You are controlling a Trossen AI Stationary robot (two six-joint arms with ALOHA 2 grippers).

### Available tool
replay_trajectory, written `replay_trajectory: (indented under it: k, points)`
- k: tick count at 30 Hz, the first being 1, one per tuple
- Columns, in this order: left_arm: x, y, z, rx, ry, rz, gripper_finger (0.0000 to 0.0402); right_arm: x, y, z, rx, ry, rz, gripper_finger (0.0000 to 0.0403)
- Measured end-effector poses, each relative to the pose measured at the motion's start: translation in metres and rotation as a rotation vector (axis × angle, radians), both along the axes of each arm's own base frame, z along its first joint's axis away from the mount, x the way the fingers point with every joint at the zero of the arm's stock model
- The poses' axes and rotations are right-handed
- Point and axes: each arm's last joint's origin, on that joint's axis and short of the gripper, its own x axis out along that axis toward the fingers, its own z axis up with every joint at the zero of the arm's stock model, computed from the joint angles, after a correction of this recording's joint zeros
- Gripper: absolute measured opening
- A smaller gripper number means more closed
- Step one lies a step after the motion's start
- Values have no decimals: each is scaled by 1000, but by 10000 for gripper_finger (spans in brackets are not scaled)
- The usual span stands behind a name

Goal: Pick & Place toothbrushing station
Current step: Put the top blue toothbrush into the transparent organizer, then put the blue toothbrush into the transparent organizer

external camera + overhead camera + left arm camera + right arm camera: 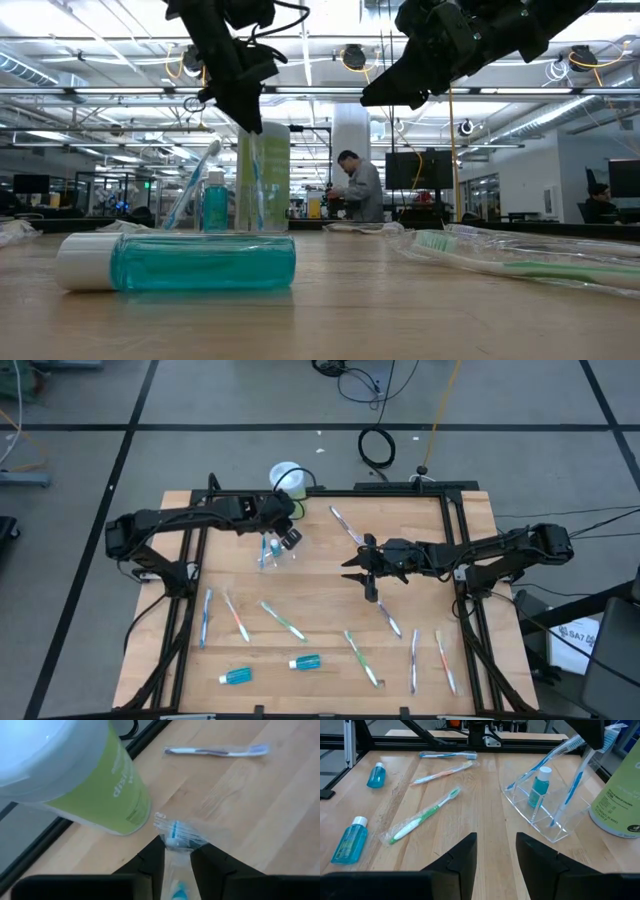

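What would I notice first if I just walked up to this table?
Probably the wrapped toothbrushes scattered all over the wooden table. Near the back left, the left gripper holds a blue toothbrush over a clear holder, beside a big green canister. The right gripper hovers empty over the middle.

Pale smooth wooden table (pixel 485 810), glossy clear plastic stand (pixel 540 815), toothbrushes (pixel 422 817) in crinkly clear wrappers
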Motion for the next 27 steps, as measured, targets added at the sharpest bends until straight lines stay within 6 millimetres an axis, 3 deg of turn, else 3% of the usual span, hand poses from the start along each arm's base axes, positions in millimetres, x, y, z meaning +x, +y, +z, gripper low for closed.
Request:
replay_trajectory:
  k: [16, 27]
  points:
    - [1, 9, 5, 104, 38, -110, 217, 0, 0, 0, 0, 0, 0, 128]
    - [1, 6, 56, 118, 11, -123, 237, 0, 0, 0, -10, 1, 4, 128]
